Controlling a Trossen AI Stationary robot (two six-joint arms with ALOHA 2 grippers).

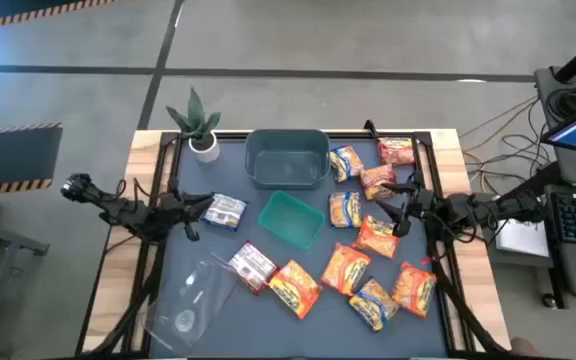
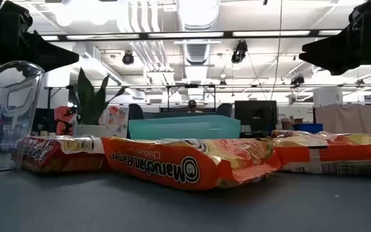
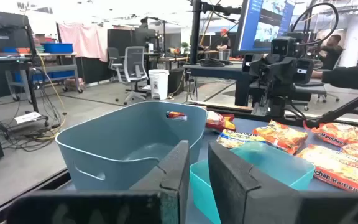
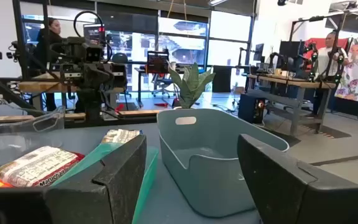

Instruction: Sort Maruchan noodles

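The left fingers (image 3: 194, 180) stand nearly closed with only a thin slit between them, gripping nothing, raised above the counter (image 1: 218, 320). Just beside their tips lies a white-and-blue packet (image 1: 227, 211), and beyond them sit the green tray (image 1: 291, 219) and the grey-teal tub (image 1: 287, 158). A dark red-and-white packet (image 1: 252, 265) lies nearer the counter's front edge than those fingers, close to a clear plastic container (image 1: 190, 297).

The right fingers (image 4: 191, 177) are spread wide and empty, also held above the counter, pointing toward the tub. Most of the Maruchan noodles (image 1: 378, 240) lie scattered around them: several orange-red packets under and ahead of the tips, more toward the front edge, and one (image 1: 396, 151) off by the far corner. None of the packets lies in the tub or the tray. A potted plant (image 1: 200, 125) stands at the far edge beside the tub.
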